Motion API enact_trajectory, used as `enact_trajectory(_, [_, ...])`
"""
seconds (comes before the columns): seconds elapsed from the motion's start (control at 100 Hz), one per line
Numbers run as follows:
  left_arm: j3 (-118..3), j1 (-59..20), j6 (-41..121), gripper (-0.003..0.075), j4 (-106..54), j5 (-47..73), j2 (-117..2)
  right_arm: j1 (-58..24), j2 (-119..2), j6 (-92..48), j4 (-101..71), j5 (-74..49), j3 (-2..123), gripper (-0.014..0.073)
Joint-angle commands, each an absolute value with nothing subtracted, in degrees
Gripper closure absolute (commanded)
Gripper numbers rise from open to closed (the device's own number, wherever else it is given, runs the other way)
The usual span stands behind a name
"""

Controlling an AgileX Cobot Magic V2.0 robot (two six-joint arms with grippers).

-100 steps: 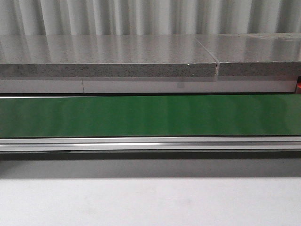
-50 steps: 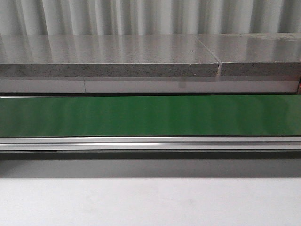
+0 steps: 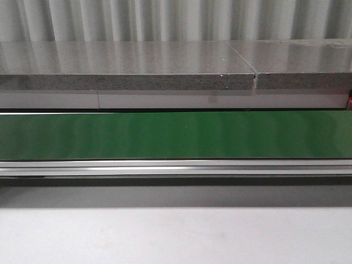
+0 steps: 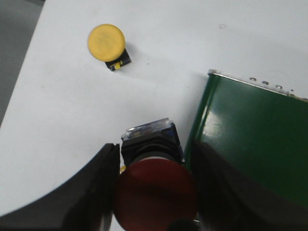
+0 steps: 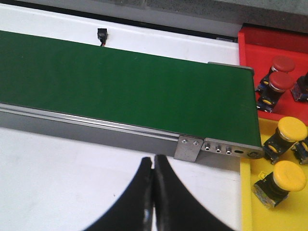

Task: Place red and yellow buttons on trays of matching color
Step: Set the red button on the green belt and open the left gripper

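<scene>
In the left wrist view a red button (image 4: 155, 192) with a black base sits between the fingers of my left gripper (image 4: 153, 147), which is shut on it. A yellow button (image 4: 106, 42) lies alone on the white table beyond. In the right wrist view my right gripper (image 5: 153, 161) is shut and empty over the white table, near the belt's end. Beyond that end stands the red tray (image 5: 250, 43) with red buttons (image 5: 280, 81), and nearer me the yellow tray (image 5: 248, 192) with yellow buttons (image 5: 288, 175). No gripper shows in the front view, only a sliver of something red at its right edge.
A green conveyor belt (image 3: 176, 135) with an aluminium rail runs across the table; its end (image 5: 216, 147) meets the trays. The belt's other end (image 4: 250, 139) is right beside my left gripper. A grey stone ledge (image 3: 126, 66) stands behind the belt.
</scene>
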State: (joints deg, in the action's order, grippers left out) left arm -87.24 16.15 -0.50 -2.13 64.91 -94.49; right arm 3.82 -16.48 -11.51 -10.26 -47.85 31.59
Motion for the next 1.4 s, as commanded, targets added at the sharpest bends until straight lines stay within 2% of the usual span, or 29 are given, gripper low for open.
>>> enact_trajectory(0.0, [-86.6, 14.3, -0.4, 0.051, -3.1, 63.5, -90.4, 3.9, -16.9, -11.9, -10.8, -44.2, 32.9, 0.0659])
enact_trajectory(0.4, [-76.8, 7.9, -0.4, 0.051, -6.8, 57.0, -89.2, 3.9, -16.9, -11.9, -10.8, -44.2, 32.9, 0.0659])
enact_trajectory(0.8, [-75.8, 7.1, -0.4, 0.0501, -7.2, 56.1, -92.8, 3.9, -16.9, -11.9, -10.8, -44.2, 32.9, 0.0659])
enact_trajectory(0.86, [-75.8, 7.1, -0.4, 0.0461, -7.2, 56.0, -92.9, 3.9, -16.9, -11.9, -10.8, -44.2, 32.9, 0.0659])
enact_trajectory(1.0, [-75.8, 7.1, 0.0, 0.0245, -8.4, 54.9, -92.9, 3.9, -16.9, -11.9, -10.8, -44.2, 32.9, 0.0659])
enact_trajectory(1.06, [-75.8, 7.1, 0.6, 0.0196, -9.4, 54.0, -92.9, 3.9, -16.9, -11.9, -10.8, -44.2, 32.9, 0.0659])
enact_trajectory(1.39, [-82.4, 7.3, 0.7, 0.0194, -13.0, 53.4, -92.9, 3.9, -16.9, -11.9, -10.8, -44.2, 32.9, 0.0659])
